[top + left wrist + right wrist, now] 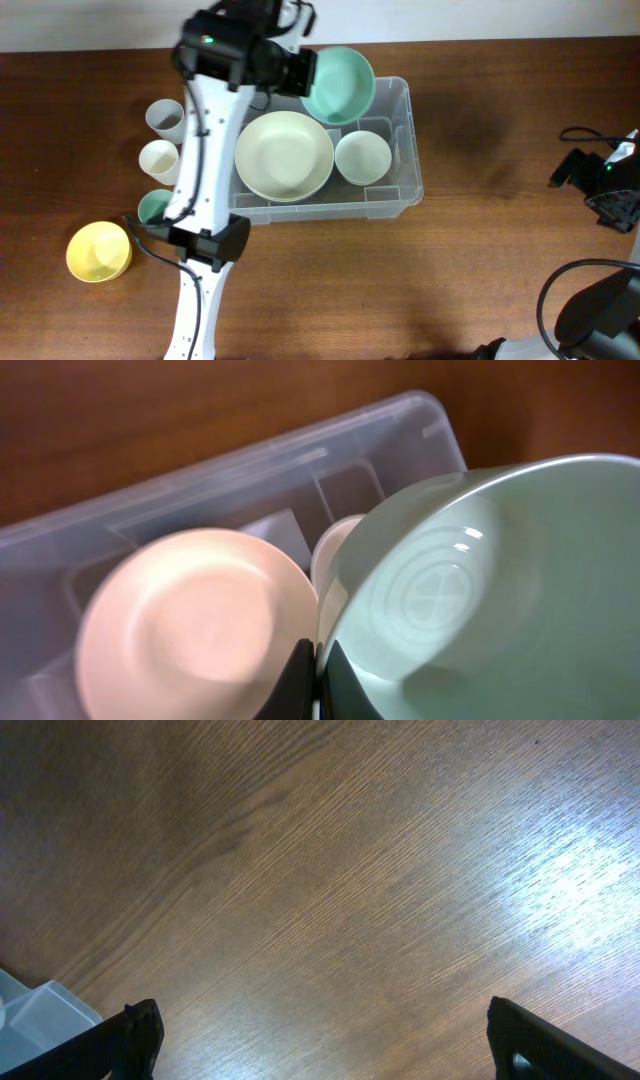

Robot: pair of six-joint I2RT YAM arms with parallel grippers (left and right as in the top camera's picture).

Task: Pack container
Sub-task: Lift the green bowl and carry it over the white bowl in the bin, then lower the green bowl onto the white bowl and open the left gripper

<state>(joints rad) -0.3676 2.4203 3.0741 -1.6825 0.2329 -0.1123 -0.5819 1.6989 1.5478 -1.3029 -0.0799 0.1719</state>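
The clear plastic container (405, 150) stands at the table's middle. Inside lie a large cream bowl (284, 155) and a small white bowl (362, 157). My left gripper (305, 72) is shut on the rim of a mint green bowl (340, 84) and holds it tilted above the container's far end. In the left wrist view the green bowl (480, 590) fills the right, with the cream bowl (195, 620) and the container wall (200, 490) to its left. My right gripper (325, 1040) is open and empty over bare table at the far right; a container corner (40, 1010) shows beside it.
Left of the container stand a grey cup (165, 116), a cream cup (158, 158) and a green cup (152, 207) partly behind the left arm. A yellow bowl (99, 251) sits at the front left. The right arm (610, 185) rests at the right edge.
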